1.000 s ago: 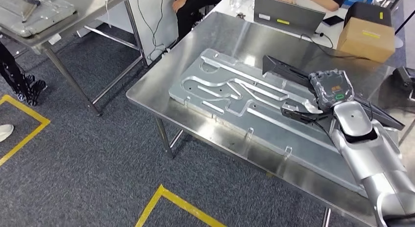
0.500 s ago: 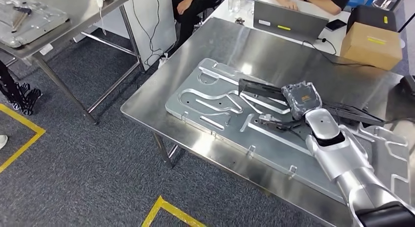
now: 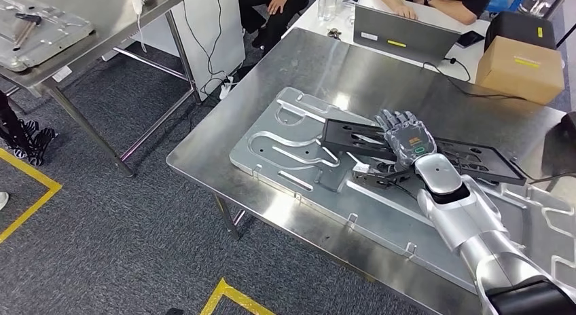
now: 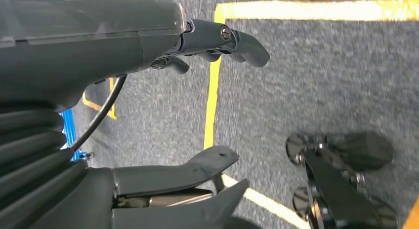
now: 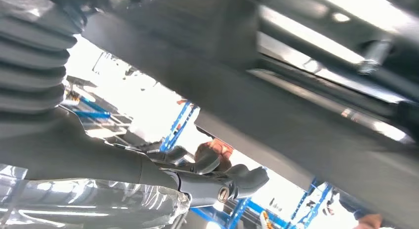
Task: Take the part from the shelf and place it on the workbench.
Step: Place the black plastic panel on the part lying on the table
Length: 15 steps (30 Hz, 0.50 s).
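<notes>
The black part (image 3: 469,155), a long flat slotted frame, lies nearly flat across the grey fixture plate (image 3: 285,142) on the steel workbench (image 3: 319,64). My right hand (image 3: 407,142) holds it near its middle. The fingers are stretched over its top and the thumb (image 3: 370,171) is below its near edge. In the right wrist view the part (image 5: 296,105) is a dark bar, with the fingers (image 5: 237,182) a little apart under it. My left hand (image 4: 99,46) hangs over the carpet, fingers apart and holding nothing.
A laptop (image 3: 401,33) and a cardboard box (image 3: 519,67) sit at the bench's far edge, where people are seated. A second steel table (image 3: 81,36) with another plate stands at the far left. Yellow floor tape (image 3: 238,291) marks the carpet in front.
The right hand has swung the part left over the plate and turned it from standing on edge to nearly flat. The fingers now show on top. The head view has shifted slightly.
</notes>
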Each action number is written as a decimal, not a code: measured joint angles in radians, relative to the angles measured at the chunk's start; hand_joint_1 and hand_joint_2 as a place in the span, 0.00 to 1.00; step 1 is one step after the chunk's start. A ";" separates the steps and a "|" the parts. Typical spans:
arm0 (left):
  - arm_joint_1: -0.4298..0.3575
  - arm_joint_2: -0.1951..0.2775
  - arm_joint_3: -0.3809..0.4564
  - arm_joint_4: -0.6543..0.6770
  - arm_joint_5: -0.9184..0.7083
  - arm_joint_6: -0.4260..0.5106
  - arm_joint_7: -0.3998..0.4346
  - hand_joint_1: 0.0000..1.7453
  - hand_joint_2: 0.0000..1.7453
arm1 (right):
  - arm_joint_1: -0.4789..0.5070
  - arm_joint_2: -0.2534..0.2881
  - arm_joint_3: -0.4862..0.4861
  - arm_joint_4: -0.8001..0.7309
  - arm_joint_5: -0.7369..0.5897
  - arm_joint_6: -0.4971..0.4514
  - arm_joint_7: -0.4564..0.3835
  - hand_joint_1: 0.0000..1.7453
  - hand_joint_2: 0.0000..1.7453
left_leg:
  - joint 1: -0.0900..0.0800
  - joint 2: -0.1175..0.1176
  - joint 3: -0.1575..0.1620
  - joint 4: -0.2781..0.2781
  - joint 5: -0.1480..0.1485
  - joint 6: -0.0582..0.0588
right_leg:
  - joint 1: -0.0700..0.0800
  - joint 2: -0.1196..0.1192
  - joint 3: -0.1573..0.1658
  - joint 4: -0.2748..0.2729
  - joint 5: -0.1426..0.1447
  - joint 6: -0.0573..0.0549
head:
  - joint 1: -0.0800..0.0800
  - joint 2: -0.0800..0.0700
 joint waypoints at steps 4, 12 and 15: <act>-0.002 -0.002 0.004 0.000 0.003 0.000 0.000 0.00 0.00 | -0.002 0.002 0.008 -0.016 -0.019 0.011 -0.004 0.00 0.00 | 0.002 0.002 0.004 -0.004 0.001 -0.002 | 0.001 0.004 0.000 0.000 -0.001 0.003 | 0.000 0.000; 0.001 0.000 0.011 0.000 0.000 0.000 0.004 0.00 0.00 | 0.006 0.002 0.018 -0.100 -0.064 0.018 -0.012 0.00 0.00 | 0.000 0.002 0.006 -0.004 -0.001 -0.002 | -0.002 0.004 0.000 0.003 -0.002 0.000 | 0.000 0.000; 0.006 0.000 0.016 0.000 -0.003 0.000 0.006 0.00 0.00 | 0.013 -0.002 0.020 -0.161 -0.085 0.018 -0.017 0.00 0.00 | 0.003 0.004 0.012 -0.015 0.009 0.003 | -0.002 0.004 0.003 -0.001 0.000 0.005 | -0.001 0.000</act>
